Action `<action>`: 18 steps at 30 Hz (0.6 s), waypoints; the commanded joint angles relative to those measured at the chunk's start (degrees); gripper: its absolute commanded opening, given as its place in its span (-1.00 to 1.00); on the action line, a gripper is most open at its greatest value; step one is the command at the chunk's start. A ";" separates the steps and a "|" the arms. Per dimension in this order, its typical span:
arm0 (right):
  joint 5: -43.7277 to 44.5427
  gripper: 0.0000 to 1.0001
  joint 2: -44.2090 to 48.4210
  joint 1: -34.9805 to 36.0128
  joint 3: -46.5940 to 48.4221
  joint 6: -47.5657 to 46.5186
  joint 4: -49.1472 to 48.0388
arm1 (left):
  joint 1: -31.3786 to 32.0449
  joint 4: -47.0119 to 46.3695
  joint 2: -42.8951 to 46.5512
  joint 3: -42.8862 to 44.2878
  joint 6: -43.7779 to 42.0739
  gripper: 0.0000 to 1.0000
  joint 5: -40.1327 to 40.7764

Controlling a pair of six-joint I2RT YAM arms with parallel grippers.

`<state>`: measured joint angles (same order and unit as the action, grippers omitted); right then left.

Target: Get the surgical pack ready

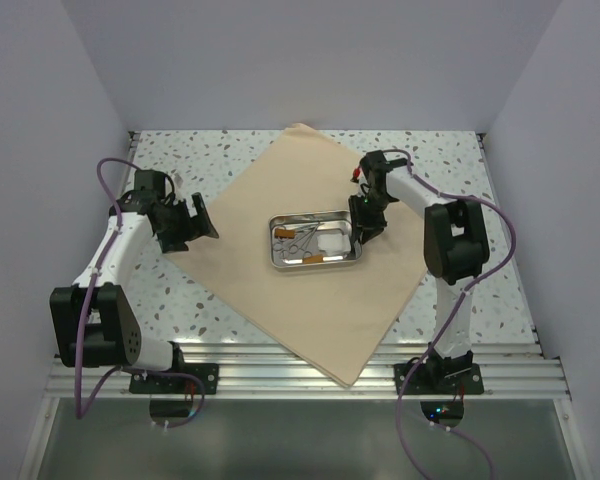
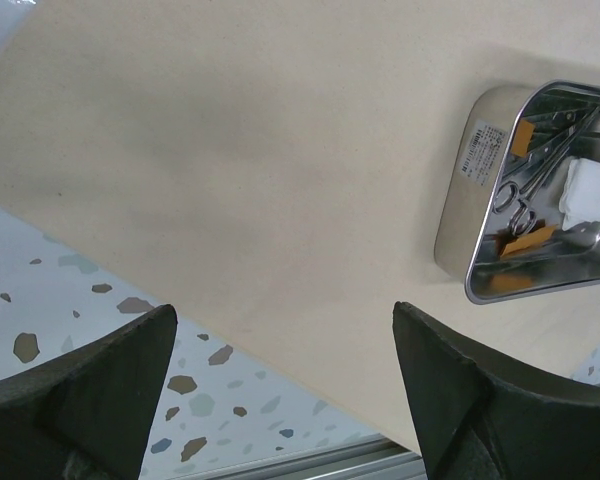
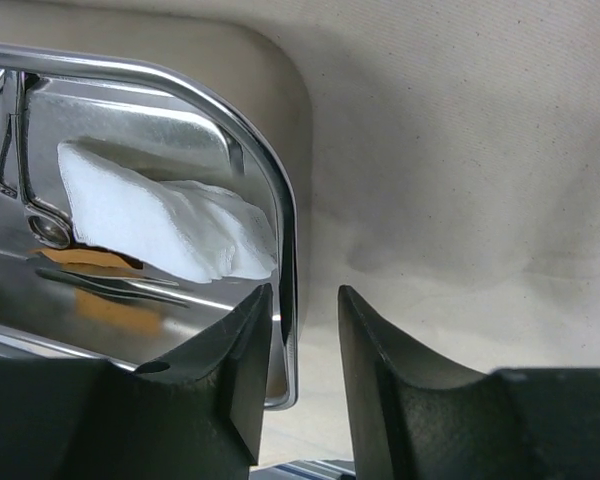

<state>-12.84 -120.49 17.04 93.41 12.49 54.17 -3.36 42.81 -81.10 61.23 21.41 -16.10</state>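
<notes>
left arm (image 1: 120, 250): bent, reaching forward
left gripper (image 2: 285, 312): jaws wide apart
right arm (image 1: 450, 240): elbow up, wrist down
right gripper (image 3: 305, 292): jaws narrow, small gap

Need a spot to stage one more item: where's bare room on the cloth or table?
Free: tan cloth between steel tray and left jaws; its far corner toward the back wall; its near corner toward the arm bases. Bare table far left. Crowded: tray's inside, and its right rim, straddled by the right jaws.
</notes>
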 commanded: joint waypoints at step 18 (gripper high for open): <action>-0.34 -0.36 2.19 0.36 -0.59 -1.68 0.06 | -0.25 -2.38 0.77 0.29 0.21 0.86 -1.66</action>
<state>-12.99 -120.46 17.21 92.62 11.86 54.22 -3.36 42.39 -81.10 61.23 21.45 -16.56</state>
